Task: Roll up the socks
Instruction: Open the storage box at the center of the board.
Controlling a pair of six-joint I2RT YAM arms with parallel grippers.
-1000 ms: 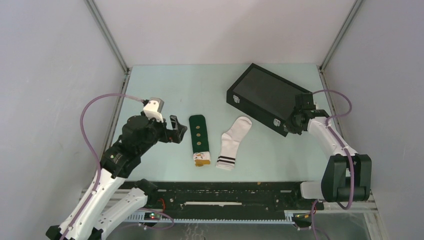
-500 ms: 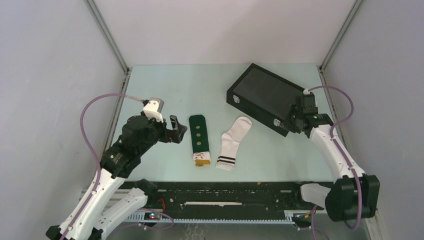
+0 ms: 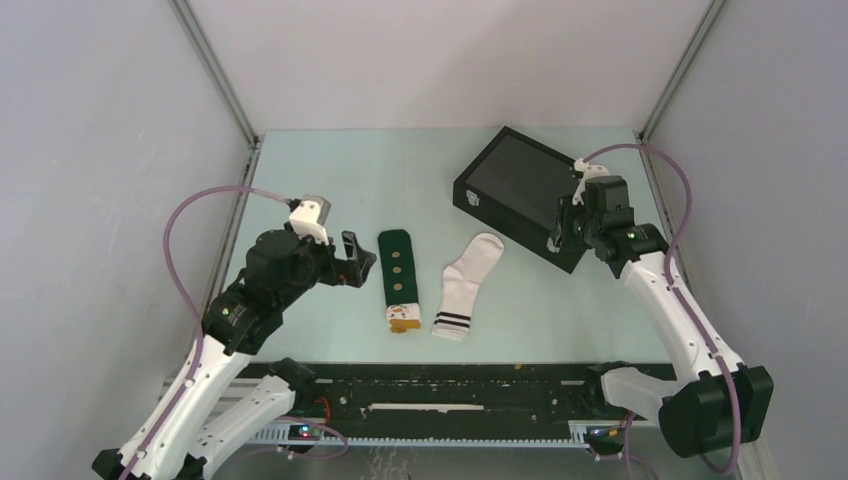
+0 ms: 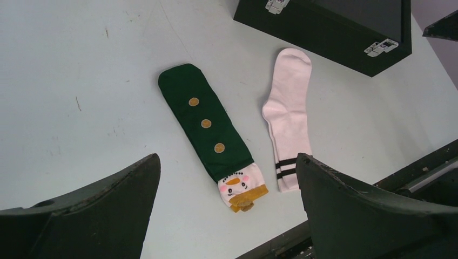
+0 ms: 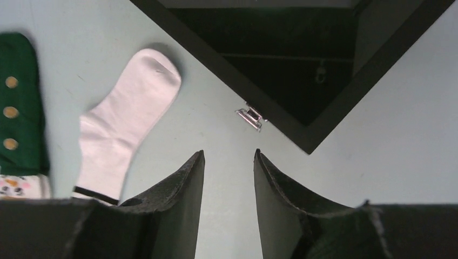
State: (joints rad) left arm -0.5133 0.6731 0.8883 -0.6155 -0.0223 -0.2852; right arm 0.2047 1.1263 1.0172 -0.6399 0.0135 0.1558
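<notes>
Top external view is showing a dark green dotted fabric sock [image 3: 397,275] and a white black-striped sock [image 3: 468,283] lying flat, just apart, on the table [image 3: 330,180]. The left gripper [image 3: 355,258] is hovering beside the green one, fingers wide. Right wrist view is showing the right gripper [image 5: 228,154] with fingers parted, empty, near a black case [image 5: 302,65] and its silver latch [image 5: 249,116].

The left sock [image 4: 205,124]: dark green with a row of three tan dots; its near end white with a small face, orange nose, pink cheeks and a mustard edge. The right sock [image 4: 286,113]: white, two black stripes at the near cuff. The case [image 3: 515,185], far right: black with silver latches. The table [image 3: 320,180]: pale mint. The cables [image 3: 167,240]: purple
</notes>
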